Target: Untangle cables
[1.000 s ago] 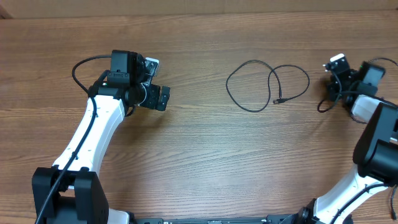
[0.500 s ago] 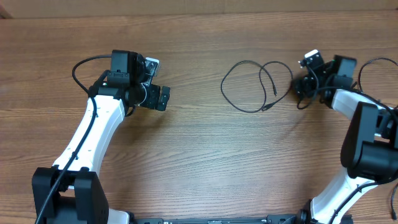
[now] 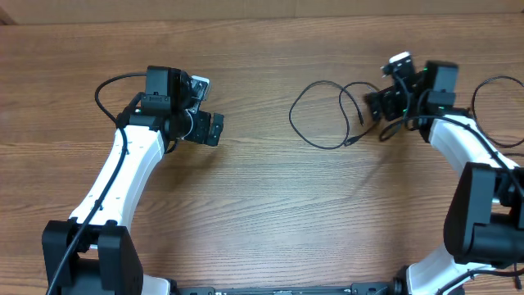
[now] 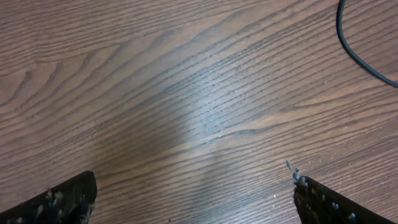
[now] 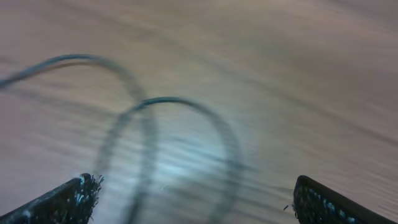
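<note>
One thin black cable (image 3: 327, 147) lies in loose overlapping loops on the wooden table, right of centre, with a small plug end (image 3: 350, 142) pointing down. My right gripper (image 3: 385, 82) hovers at the loops' right side, open. In the right wrist view the cable (image 5: 186, 102) is a blurred pair of arcs ahead of the wide-apart fingertips (image 5: 68, 200), with nothing held. My left gripper (image 3: 208, 106) stands open far to the left of the cable. In its wrist view only bare wood lies between the fingers, and a bit of cable (image 4: 364, 60) crosses the top right corner.
Another thin black cable (image 3: 491, 90) loops at the table's right edge, and the left arm's (image 3: 106, 86) own cable arcs beside its wrist. The table's far edge (image 3: 262, 12) runs along the top.
The right arm has swung left from the table's right edge to the cable's right loops. The cable has shifted slightly left. The left arm has not moved.
</note>
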You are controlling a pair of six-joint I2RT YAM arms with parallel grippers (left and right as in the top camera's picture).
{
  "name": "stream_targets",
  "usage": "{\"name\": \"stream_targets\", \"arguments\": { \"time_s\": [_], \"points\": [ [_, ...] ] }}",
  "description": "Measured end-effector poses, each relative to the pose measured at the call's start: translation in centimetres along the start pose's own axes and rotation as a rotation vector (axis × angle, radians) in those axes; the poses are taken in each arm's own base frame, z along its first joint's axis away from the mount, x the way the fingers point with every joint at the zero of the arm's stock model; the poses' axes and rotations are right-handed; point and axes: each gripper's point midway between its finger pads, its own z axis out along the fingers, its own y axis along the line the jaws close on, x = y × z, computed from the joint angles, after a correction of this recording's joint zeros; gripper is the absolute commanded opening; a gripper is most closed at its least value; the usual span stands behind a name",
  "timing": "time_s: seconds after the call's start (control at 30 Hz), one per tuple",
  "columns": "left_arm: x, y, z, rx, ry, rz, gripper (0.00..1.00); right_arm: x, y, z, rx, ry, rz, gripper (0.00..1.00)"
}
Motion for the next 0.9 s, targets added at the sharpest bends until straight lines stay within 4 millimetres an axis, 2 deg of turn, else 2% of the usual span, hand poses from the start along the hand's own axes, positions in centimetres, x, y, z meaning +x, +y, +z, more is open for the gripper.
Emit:
{"name": "stream_targets", "arguments": {
  "time_s": [0.13,0.4,0.6,0.9],
  "points": [
    [0.0,0.0,0.0,0.0,0.0,0.0,0.99,-1.2,3.3,0.3,-0.127,-0.041,-0.014,1.0],
    [0.0,0.0,0.0,0.0,0.0,0.0,1.0,-1.7,6.6,0.5,-0.225,-0.048,-0.032,1.0],
    [0.0,0.0,0.0,0.0,0.0,0.0,1.0,-0.7,7.8,1.9,-0.25,-0.016,-0.037,1.0],
    [0.0,0.0,0.0,0.0,0.0,0.0,1.0,2.2,7.5,4.1,-0.227,0.068,-0.017,1.0]
  ]
}}
